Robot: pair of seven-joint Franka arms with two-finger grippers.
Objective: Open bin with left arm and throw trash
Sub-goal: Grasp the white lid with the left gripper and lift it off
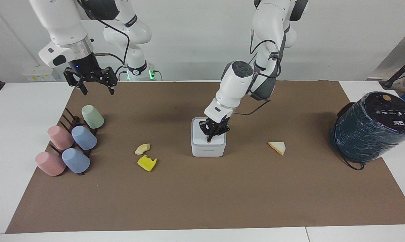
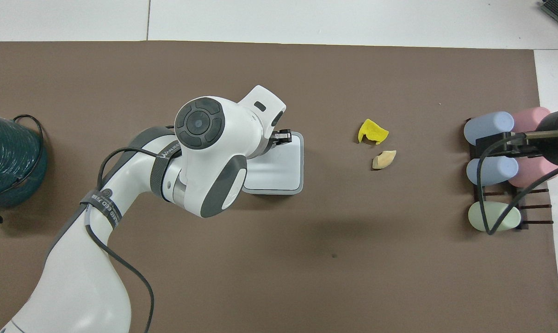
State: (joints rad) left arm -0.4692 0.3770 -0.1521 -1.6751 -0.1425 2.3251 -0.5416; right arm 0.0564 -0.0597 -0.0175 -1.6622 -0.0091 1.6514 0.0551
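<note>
Left gripper (image 1: 209,139) pinched tight, holds nothing, tip on bin (image 1: 208,150) lid dot. Bin looks light, may slide; press dot gently. Right gripper (image 1: 95,86) spread wide, waits over mat.

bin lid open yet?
No, the bin lid lies flat and closed, with the left pincer tips shut, down at its orange dot.

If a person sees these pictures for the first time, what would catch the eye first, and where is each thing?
First the left gripper, shut, its tip down at the orange dot on the closed lid of the white bin in the middle of the brown mat. Next the bright yellow scrap beside a beige scrap, toward the right arm's end. The right gripper waits open above the mat's edge, over the pastel cups.
</note>
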